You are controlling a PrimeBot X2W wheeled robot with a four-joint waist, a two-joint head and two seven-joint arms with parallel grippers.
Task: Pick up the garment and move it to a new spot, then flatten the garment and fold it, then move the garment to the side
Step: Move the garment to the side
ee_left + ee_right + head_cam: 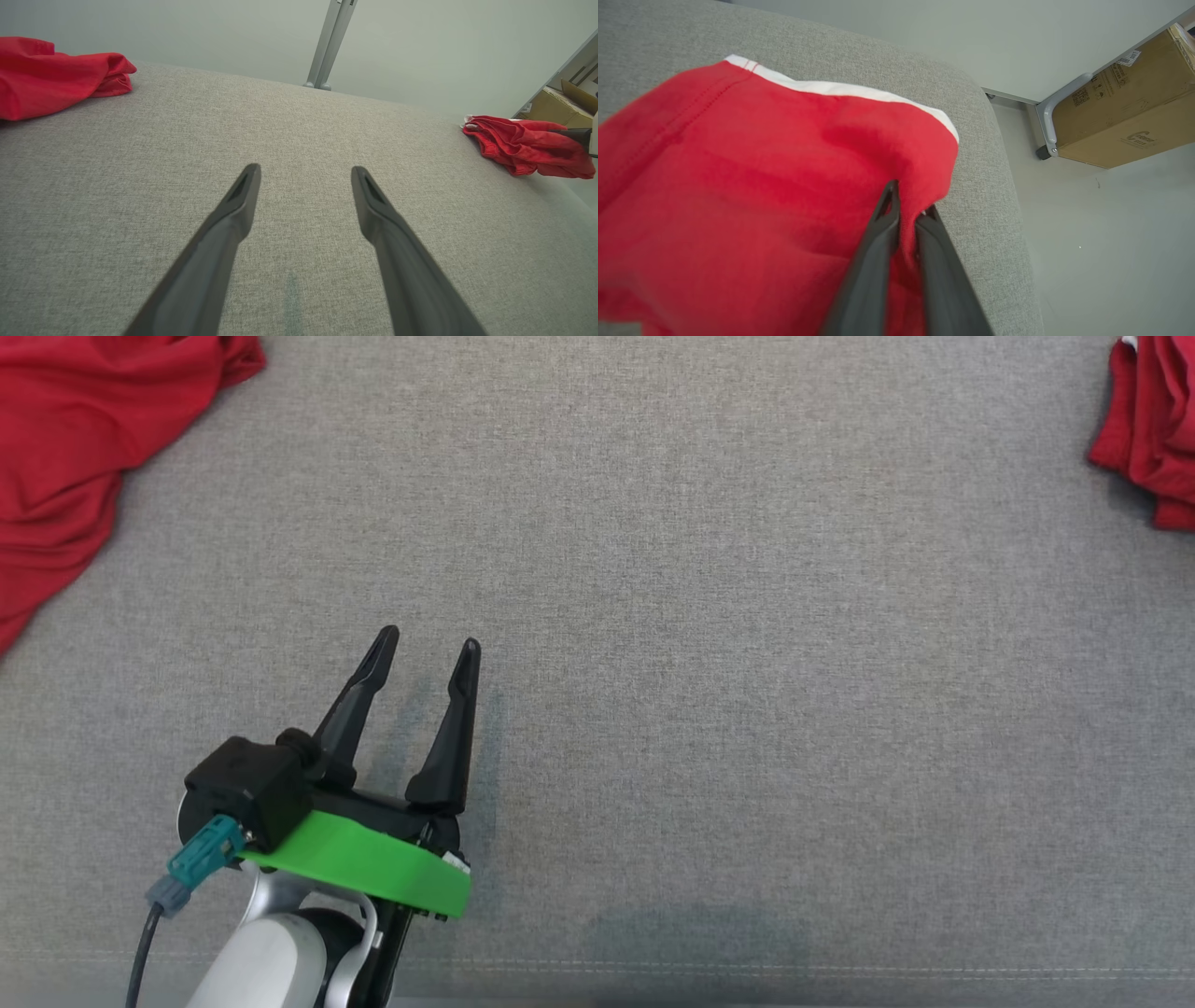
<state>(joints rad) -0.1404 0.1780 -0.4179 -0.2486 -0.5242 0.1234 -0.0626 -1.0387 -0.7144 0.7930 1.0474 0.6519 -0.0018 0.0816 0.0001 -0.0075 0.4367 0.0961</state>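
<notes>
At the right edge of the grey cushion [985,186], the right gripper [911,198] pinches a fold of the red garment [761,177]; the left gripper [428,639] hangs open. That thin pinch could slip, spilling cloth overboard.

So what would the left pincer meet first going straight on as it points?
Probably only the grey surface; the left pincer points between the left red garment and the right red garment, both off its line.

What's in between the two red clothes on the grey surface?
Nothing but bare grey surface lies between the left red cloth and the right red cloth; the head view shows that stretch.
</notes>
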